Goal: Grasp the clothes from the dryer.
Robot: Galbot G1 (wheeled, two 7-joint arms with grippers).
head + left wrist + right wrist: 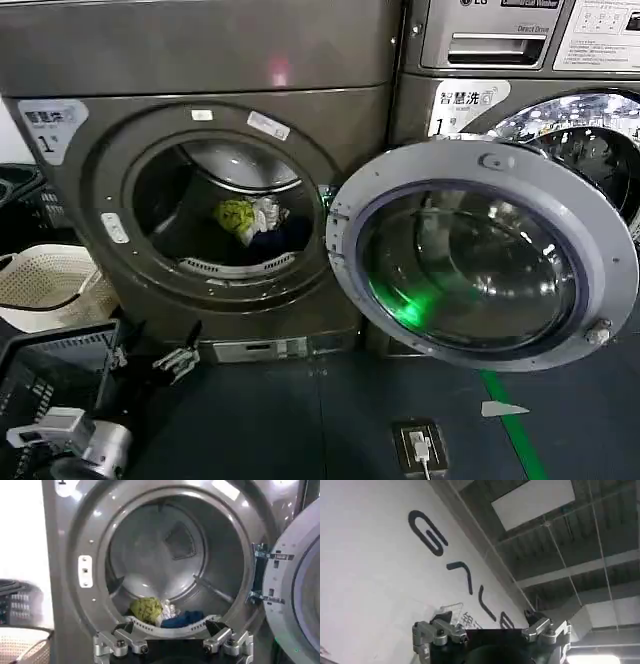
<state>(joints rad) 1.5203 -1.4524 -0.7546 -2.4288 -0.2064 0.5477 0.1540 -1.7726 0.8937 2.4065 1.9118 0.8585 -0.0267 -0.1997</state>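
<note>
A: Approaching stage: the left gripper (172, 642), jaws spread and empty, faces the dark bronze-grey front-loading dryer (190, 60).

B: Next, reach inside the steel drum; the small yellow-green, white and navy clothes (161, 613) lie just behind its front lip. The right gripper (490, 632), released, points at the ceiling.

- A laundry room or self-service laundrette, not a home: two large bronze-grey front-loading machines stand side by side.
- The dryer (200, 150) carries a white label (52, 125) with Chinese characters and the number "1"; the neighbouring LG machine (520, 70) wears a similar label.
- Its round door (480, 265) hangs open.
- Laundry baskets (45, 285) sit on the dark floor beside it.
- A green floor line (512, 425) marks the floor.
- Overhead, an exposed industrial ceiling (580, 545) with ducts and a white wall with large lettering (427, 532).
</note>
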